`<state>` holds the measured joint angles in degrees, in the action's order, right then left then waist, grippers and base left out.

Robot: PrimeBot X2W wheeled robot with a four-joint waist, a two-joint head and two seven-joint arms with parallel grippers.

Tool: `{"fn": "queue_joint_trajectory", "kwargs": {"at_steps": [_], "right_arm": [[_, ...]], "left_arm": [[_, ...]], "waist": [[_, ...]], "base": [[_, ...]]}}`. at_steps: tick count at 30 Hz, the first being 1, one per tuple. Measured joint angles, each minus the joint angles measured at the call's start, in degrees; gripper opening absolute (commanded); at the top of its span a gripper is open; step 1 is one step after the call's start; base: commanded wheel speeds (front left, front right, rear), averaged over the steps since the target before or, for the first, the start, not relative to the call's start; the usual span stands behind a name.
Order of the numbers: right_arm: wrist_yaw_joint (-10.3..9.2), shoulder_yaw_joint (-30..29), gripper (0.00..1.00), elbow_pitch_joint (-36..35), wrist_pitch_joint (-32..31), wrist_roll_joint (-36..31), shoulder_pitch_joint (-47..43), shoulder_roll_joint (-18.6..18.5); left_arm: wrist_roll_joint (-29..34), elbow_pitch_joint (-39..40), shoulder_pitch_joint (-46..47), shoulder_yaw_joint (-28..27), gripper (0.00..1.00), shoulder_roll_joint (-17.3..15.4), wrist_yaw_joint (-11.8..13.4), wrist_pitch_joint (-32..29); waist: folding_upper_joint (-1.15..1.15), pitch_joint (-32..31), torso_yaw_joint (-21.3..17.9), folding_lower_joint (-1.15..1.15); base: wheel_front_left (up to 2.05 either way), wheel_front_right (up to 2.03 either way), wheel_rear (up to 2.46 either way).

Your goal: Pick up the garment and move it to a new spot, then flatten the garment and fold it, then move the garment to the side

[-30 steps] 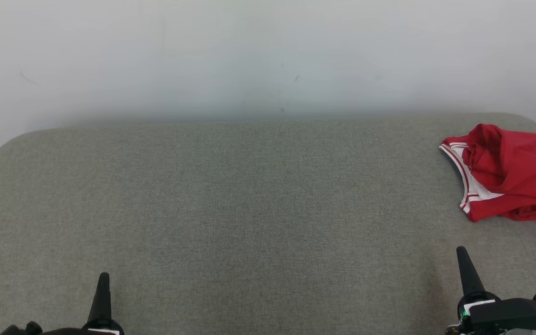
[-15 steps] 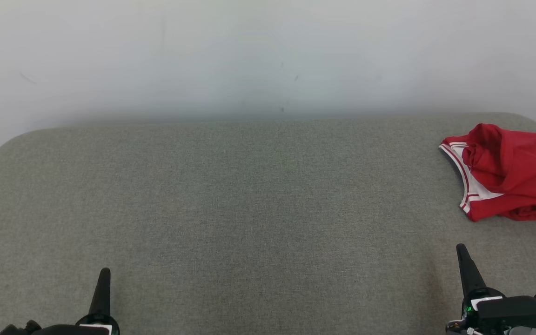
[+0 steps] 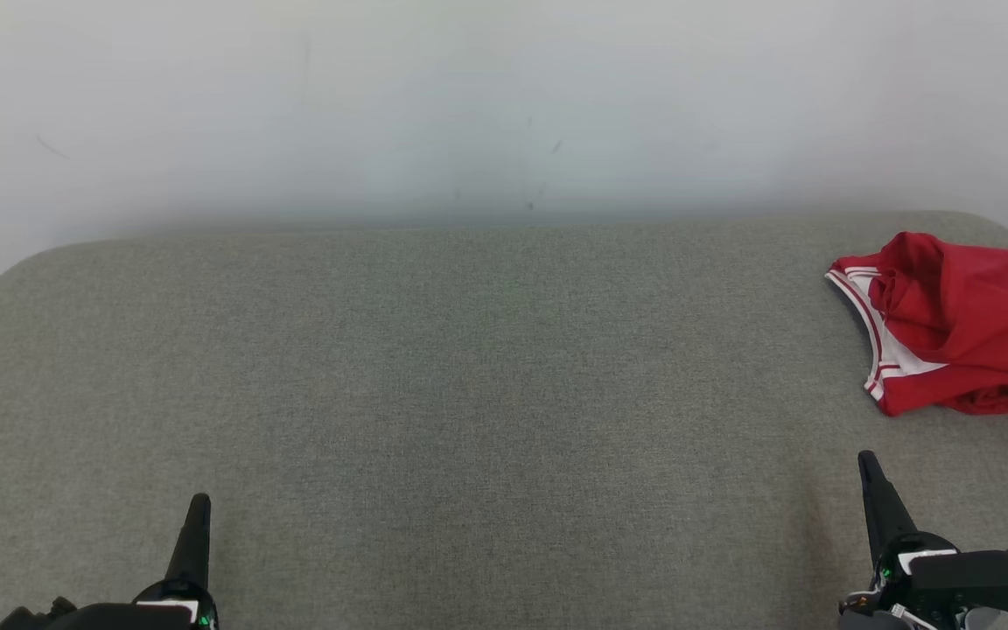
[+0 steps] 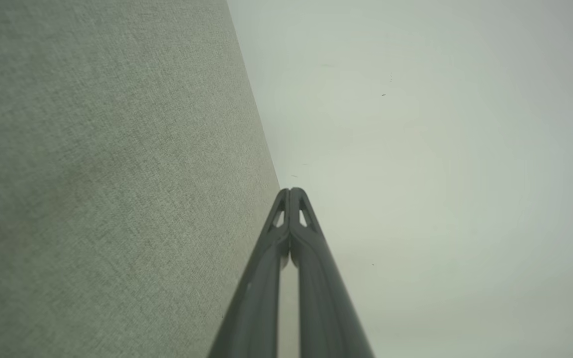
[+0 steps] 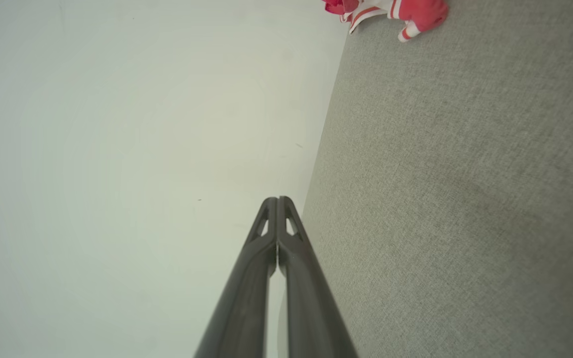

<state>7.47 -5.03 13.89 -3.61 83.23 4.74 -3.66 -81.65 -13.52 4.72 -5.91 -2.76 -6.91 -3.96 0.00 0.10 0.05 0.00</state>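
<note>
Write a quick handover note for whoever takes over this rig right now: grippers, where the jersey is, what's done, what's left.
Left gripper: jaws shut, empty, near left over the grey padded surface.
Right gripper: jaws shut, empty, near right, apart from the jersey that lies beyond it.
Red jersey: bunched at the far right of the surface, partly cut off by the head view's edge, not held.
Done: nothing apparent; it looks rumpled, not folded.
Left: pick it up, move it, flatten, fold, set aside.
</note>
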Motion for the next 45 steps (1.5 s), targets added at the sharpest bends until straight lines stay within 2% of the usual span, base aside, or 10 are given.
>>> {"fn": "queue_joint_trajectory", "kwargs": {"at_steps": [25, 45], "right_arm": [[0.00, -1.3, 0.00, 0.1, -2.9, 9.3, 1.2, 0.6], [0.00, -1.4, 0.00, 0.1, -2.9, 9.3, 1.2, 0.6]], "left_arm": [[-10.6, -0.5, 1.2, -0.6, 0.00, 0.0, -0.5, -2.7], [-10.6, -0.6, 1.3, -0.6, 0.00, 0.0, -0.5, -2.7]], "waist": [[0.00, 0.1, -0.1, 0.00], [0.00, 0.1, -0.1, 0.00]], "base": [[0.00, 0.00, 0.00], [0.00, 0.00, 0.00]]}}
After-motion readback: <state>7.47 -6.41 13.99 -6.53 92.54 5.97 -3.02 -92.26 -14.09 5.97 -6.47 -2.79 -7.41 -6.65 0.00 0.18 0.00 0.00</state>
